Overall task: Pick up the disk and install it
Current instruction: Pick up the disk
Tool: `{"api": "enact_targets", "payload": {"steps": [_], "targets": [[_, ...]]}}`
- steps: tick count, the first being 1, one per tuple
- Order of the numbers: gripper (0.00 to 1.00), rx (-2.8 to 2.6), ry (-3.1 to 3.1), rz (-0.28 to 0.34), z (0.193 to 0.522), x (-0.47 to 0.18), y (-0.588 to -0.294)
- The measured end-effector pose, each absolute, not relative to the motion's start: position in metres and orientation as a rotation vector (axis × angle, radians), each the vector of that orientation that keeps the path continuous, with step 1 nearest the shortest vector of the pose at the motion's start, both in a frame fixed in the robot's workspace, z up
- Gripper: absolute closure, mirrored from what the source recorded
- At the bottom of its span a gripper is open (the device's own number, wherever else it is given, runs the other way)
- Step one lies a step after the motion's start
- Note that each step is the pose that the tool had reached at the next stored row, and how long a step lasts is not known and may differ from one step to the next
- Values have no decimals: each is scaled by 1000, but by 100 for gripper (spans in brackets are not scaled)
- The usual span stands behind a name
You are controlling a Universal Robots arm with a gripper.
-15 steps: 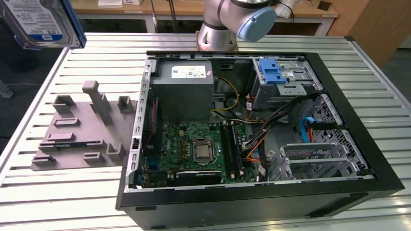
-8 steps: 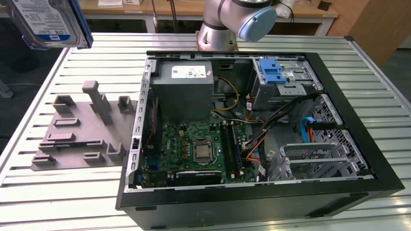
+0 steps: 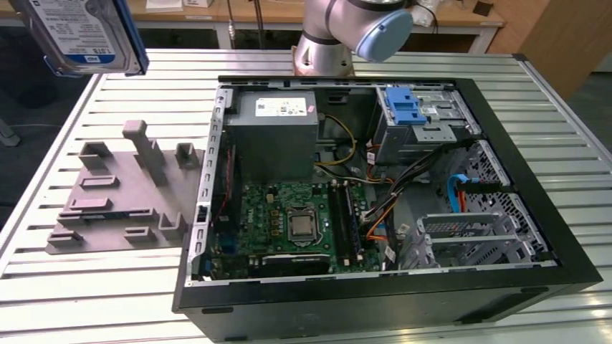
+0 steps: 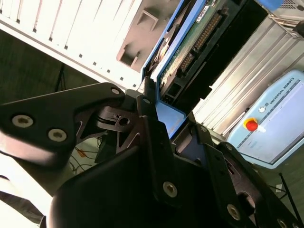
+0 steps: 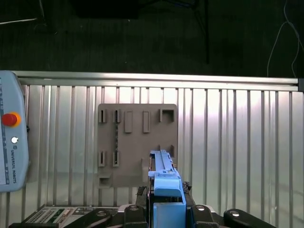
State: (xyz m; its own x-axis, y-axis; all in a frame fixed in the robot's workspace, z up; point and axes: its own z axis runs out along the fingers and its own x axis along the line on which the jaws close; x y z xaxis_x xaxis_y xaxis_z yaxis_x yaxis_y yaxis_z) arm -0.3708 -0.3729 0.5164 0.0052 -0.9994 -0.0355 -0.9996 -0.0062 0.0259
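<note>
The disk (image 3: 82,32), a silver drive with a blue-and-white label in a blue plastic bracket, hangs high above the table's far corner at the exterior view's left. It is well clear of the open computer case (image 3: 497,287). In the first wrist view my gripper (image 5: 166,209) is shut on the disk's blue bracket (image 5: 166,183), with a black finger (image 5: 135,211) on each side. In the second wrist view the gripper (image 4: 166,114) clamps the same blue bracket, and the disk's green circuit-board side (image 4: 190,47) shows beyond the fingers.
A grey fixture plate (image 3: 125,193) with raised blocks lies on the slatted metal table (image 3: 96,287) beside the case. Inside the case are a grey power-supply box (image 3: 272,136), a motherboard (image 3: 297,222) and a silver drive cage with a blue latch (image 3: 411,107). A control pendant (image 5: 9,137) lies at the table's edge.
</note>
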Motion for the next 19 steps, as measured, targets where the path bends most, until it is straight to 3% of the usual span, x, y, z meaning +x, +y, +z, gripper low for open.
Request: {"api": "enact_targets", "payload": {"steps": [19], "targets": [[64,-2223,2211,70,515,-327,-382]]}}
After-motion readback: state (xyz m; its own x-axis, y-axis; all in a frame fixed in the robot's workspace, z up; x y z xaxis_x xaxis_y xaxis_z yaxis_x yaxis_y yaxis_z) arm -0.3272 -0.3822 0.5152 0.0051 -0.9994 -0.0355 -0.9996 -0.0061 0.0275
